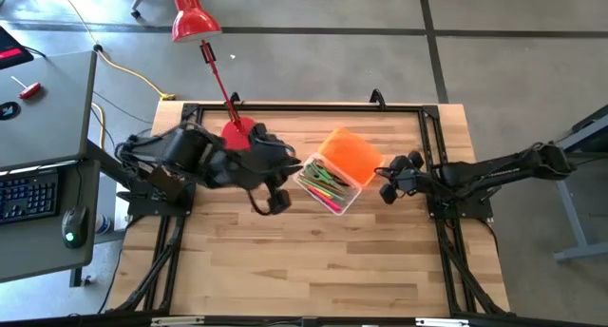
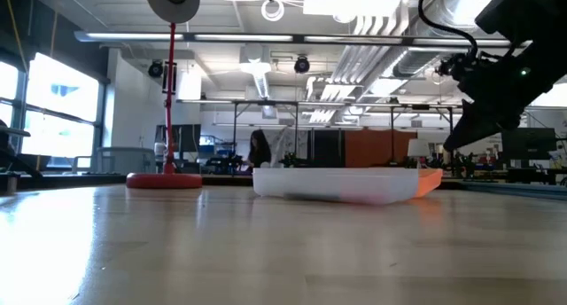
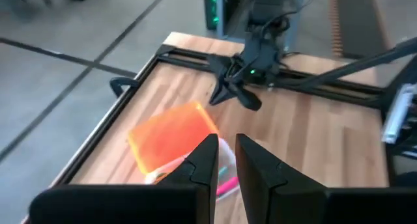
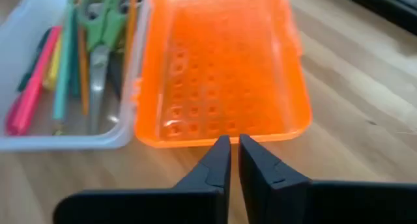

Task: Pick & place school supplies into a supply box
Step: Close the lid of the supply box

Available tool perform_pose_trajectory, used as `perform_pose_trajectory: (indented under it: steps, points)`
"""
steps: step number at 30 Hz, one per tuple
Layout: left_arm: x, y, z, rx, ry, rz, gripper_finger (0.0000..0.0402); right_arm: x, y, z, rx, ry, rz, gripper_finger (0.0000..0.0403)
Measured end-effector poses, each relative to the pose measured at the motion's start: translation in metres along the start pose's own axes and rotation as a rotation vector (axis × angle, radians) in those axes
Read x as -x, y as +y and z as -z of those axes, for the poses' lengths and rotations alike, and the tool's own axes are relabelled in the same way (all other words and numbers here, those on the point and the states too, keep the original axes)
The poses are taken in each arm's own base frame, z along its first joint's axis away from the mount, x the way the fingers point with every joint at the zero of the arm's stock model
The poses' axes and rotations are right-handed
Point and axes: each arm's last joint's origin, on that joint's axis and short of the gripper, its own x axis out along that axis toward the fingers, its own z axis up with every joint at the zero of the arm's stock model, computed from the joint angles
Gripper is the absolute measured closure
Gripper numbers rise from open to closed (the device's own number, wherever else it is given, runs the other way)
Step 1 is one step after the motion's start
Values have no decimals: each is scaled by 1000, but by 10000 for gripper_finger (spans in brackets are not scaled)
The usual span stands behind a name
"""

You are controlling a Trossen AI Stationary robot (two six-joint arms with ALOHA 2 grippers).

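Observation:
The supply box (image 1: 326,187) lies open in the middle of the table. Its clear tray (image 4: 39,142) holds several pens and pencils (image 4: 65,68) and the green-handled scissors (image 4: 107,22). The orange gridded lid (image 4: 221,68) is folded back flat on the table on the tray's far-right side (image 1: 349,154). My right gripper (image 4: 234,146) is shut and hangs just off the lid's right short edge, slightly above the table (image 2: 461,136). My left gripper (image 3: 227,162) is slightly open and hovers well above the table, to the left of the tray (image 1: 277,201).
The red desk lamp stands with its round base (image 1: 239,135) on the table behind my left arm, its stem leaning to the far side and its head (image 1: 195,18) beyond the table edge. Bare wood (image 1: 313,270) lies toward the near edge. A black frame (image 1: 432,156) runs round the table.

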Motion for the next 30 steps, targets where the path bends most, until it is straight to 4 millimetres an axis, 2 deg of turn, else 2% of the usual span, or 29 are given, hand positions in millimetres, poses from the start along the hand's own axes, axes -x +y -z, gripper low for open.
perform_pose_trajectory:
  steps: [6,9,16,20,24,28,30]
  points:
    - [-35,-18,9,34,19,-141,318,-3,-10,-6,-92,-62,130,398]
    - [-52,-24,19,123,80,-179,323,-6,-17,-9,-136,-80,195,400]
    - [-86,-38,59,183,403,-258,386,-13,-32,-15,-203,-52,256,401]
    - [-111,-62,84,159,444,-304,378,-17,-41,-18,-256,-10,236,402]
    - [-130,-73,119,221,506,-419,361,-20,-48,-19,-279,59,168,402]
    - [-155,-79,170,364,506,-561,386,-24,-54,-14,-323,95,150,402]
    - [-169,-84,195,455,501,-567,392,-25,-57,-12,-346,110,137,402]
